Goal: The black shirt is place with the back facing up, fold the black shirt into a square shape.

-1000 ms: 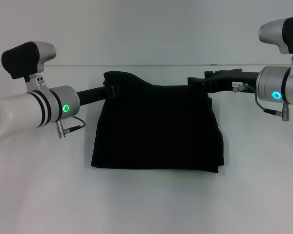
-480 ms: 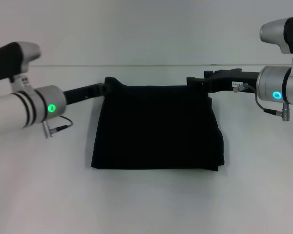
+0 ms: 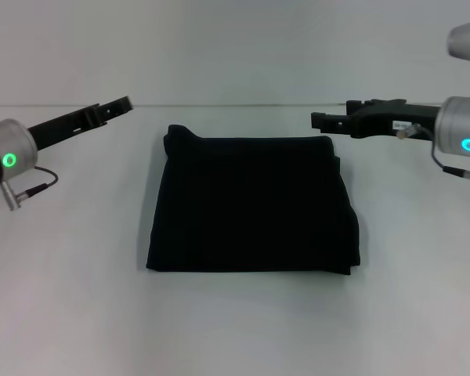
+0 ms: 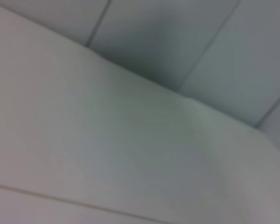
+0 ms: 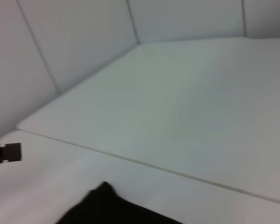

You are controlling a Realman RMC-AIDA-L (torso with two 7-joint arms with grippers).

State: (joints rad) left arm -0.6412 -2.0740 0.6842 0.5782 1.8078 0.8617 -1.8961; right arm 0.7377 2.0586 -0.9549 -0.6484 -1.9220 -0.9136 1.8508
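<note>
1. Fingers first: neither gripper grasps anything. The left gripper (image 3: 119,105) hangs in the air off the far-left corner of the black shirt (image 3: 251,205), apart from the cloth, and the right gripper (image 3: 323,119) hangs just off the far-right corner, not touching it. Whether either pair of fingers is spread or closed I cannot tell; they are seen only edge-on from the head view.
2. At the middle of the white table (image 3: 235,329) the black shirt lies flat as a folded, roughly square bundle. Its near edge is straight, while its far-left corner has a small raised bump and its right side shows a slightly stepped edge where layers do not quite line up.
3. In the right wrist view only a dark corner of the shirt shows, with a small black part, probably the left gripper, far off. The left wrist view shows only bare pale surface.
4. The fold looks essentially done, I judge. Doing this step well means drawing both arms up and outward without brushing the far corners, so the layers stay stacked.
5. Bare table lies on every side of the shirt, so there is ample room to retreat left, right or upward.
</note>
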